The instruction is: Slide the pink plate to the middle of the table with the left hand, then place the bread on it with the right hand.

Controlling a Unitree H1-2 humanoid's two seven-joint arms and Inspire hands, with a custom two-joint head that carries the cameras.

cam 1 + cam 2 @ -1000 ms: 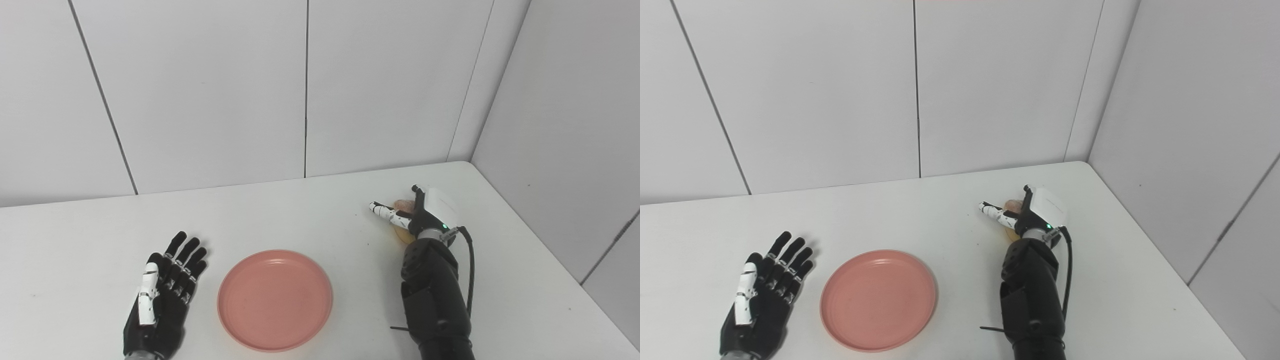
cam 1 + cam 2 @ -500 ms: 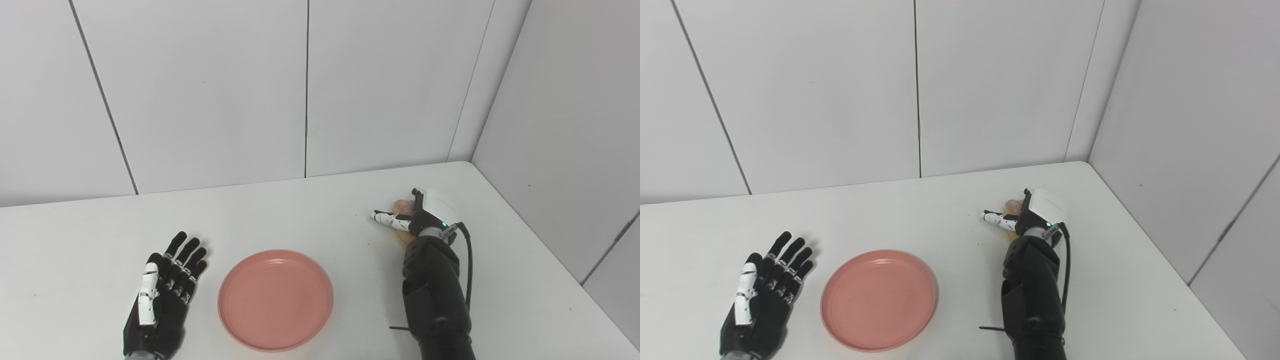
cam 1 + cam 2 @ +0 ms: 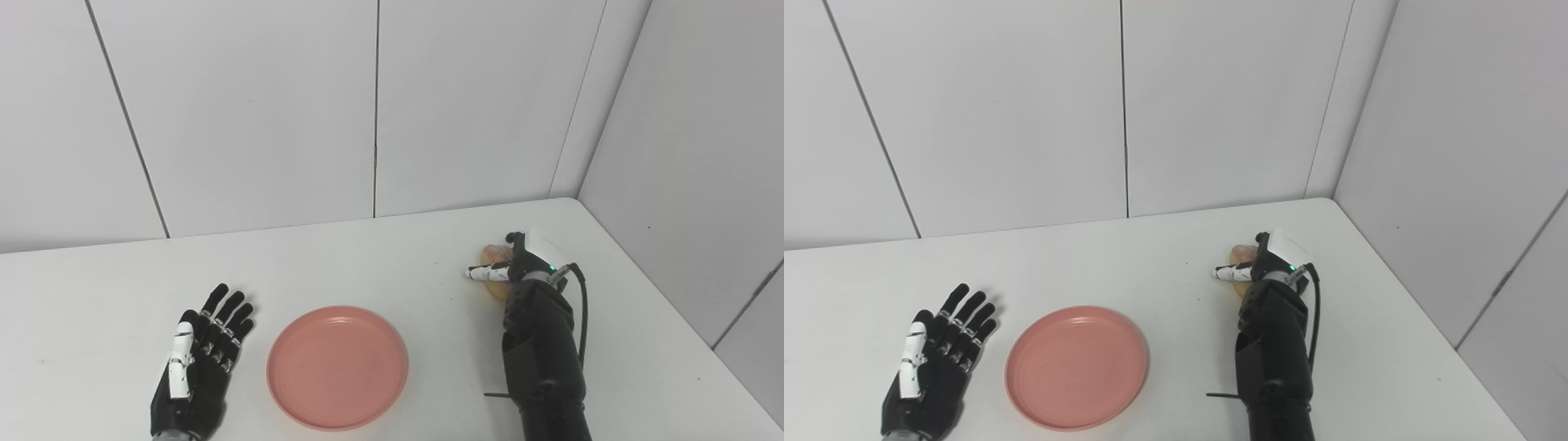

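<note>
Resting flat on the table [image 3: 380,263] to the left of the pink plate [image 3: 337,366], the left hand [image 3: 199,361] lies palm down with its fingers spread and holds nothing; the plate already sits about mid-table, just beside it. To the right of the plate and farther back, well apart from it, the right hand [image 3: 520,264] is laid over the bread [image 3: 493,253], of which only a tan edge shows past the thumb and under the wrist. The thumb is drawn in across it, but the other fingers are hidden behind the hand, so whether the grip has closed cannot be told. The bread's long axis cannot be read either. The plate lies leftward and nearer the robot from the bread, so the carry would likely run that way.
</note>
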